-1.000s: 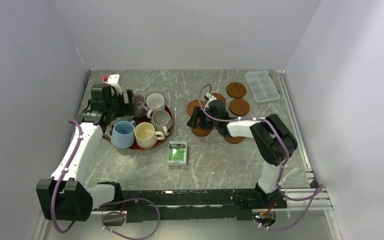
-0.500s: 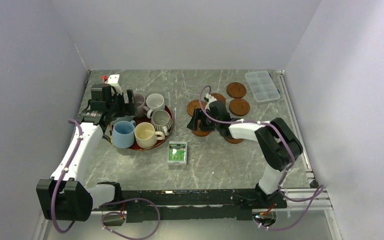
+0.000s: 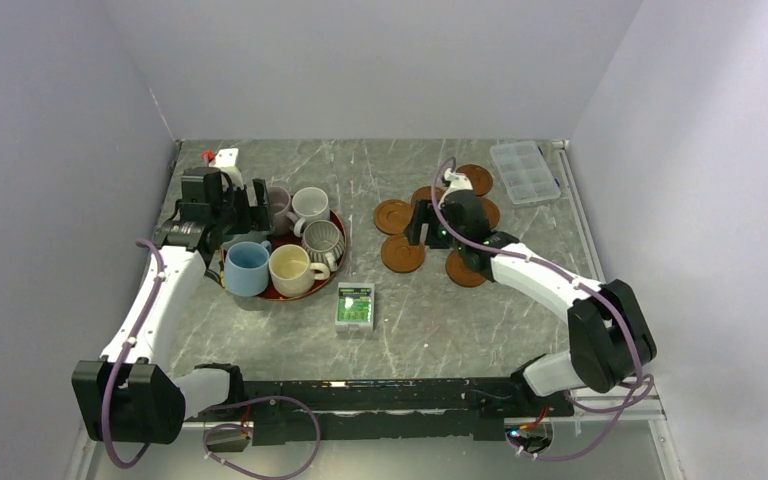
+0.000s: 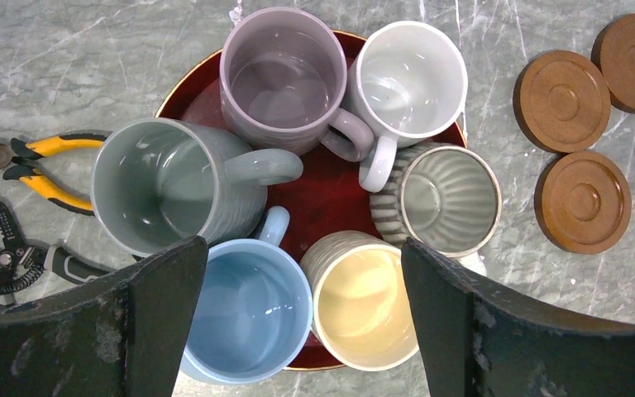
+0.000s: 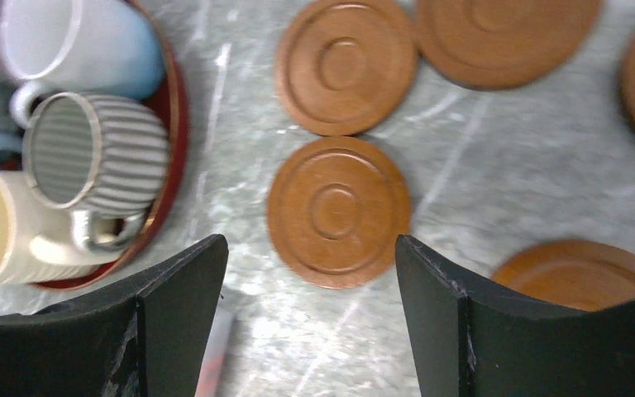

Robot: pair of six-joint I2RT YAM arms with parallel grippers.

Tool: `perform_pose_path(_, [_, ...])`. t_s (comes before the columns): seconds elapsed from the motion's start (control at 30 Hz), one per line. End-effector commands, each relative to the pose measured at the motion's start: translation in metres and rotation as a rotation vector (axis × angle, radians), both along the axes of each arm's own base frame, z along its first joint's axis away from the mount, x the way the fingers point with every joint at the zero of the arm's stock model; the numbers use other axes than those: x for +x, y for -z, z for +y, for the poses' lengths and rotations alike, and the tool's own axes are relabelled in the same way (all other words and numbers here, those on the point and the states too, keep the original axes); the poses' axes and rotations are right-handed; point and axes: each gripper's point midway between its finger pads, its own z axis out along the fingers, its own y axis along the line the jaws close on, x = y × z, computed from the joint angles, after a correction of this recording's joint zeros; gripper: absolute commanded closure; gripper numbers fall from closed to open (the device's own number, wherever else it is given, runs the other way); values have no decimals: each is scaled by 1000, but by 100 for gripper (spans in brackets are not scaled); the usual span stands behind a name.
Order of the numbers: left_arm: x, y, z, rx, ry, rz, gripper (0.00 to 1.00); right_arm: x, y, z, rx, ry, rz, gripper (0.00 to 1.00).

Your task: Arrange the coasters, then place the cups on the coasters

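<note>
Several cups stand crowded on a dark red tray (image 4: 314, 194): mauve (image 4: 281, 78), white (image 4: 409, 78), grey-green (image 4: 161, 186), striped (image 4: 446, 198), light blue (image 4: 248, 310) and cream (image 4: 364, 298). My left gripper (image 4: 299, 273) hangs open above the blue and cream cups, touching nothing; from above it (image 3: 230, 215) covers the tray's left edge. Coasters lie loose to the right (image 3: 393, 216) (image 3: 403, 254) (image 3: 466, 268) (image 3: 475, 180). My right gripper (image 3: 430, 222) hovers open among them, empty, with one coaster (image 5: 338, 212) just beyond its fingertips and another (image 5: 345, 64) further on.
A green and white box (image 3: 355, 307) lies near the tray's front. A clear compartment box (image 3: 526, 172) sits at the back right. Yellow-handled pliers (image 4: 41, 165) and a wire stripper (image 4: 16, 256) lie left of the tray. Walls close in on three sides.
My right gripper has drawn away from the front-left coaster toward the back right, leaving it flat on the table, and its jaws widened slightly. The left arm has stayed still.
</note>
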Motion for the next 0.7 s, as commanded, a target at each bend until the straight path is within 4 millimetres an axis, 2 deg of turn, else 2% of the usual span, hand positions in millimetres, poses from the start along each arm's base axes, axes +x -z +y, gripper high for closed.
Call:
perform_pose_path(0.0, [6, -26, -3, -6, 15, -90, 7, -2, 18, -51, -85, 138, 67, 21])
perform_pose_path(0.23, [5, -28, -4, -11, 13, -91, 7, -17, 52, -101, -43, 252, 193, 22])
perform_pose_path(0.3, [5, -28, -4, -14, 15, -91, 7, -21, 60, -107, -17, 257, 222, 23])
perform_pose_path(0.4, [5, -28, -5, -17, 17, -91, 7, -25, 69, -114, -17, 267, 253, 25])
perform_pose_path(0.67, [6, -27, -5, -18, 16, -86, 7, -22, 83, -109, -13, 246, 288, 29])
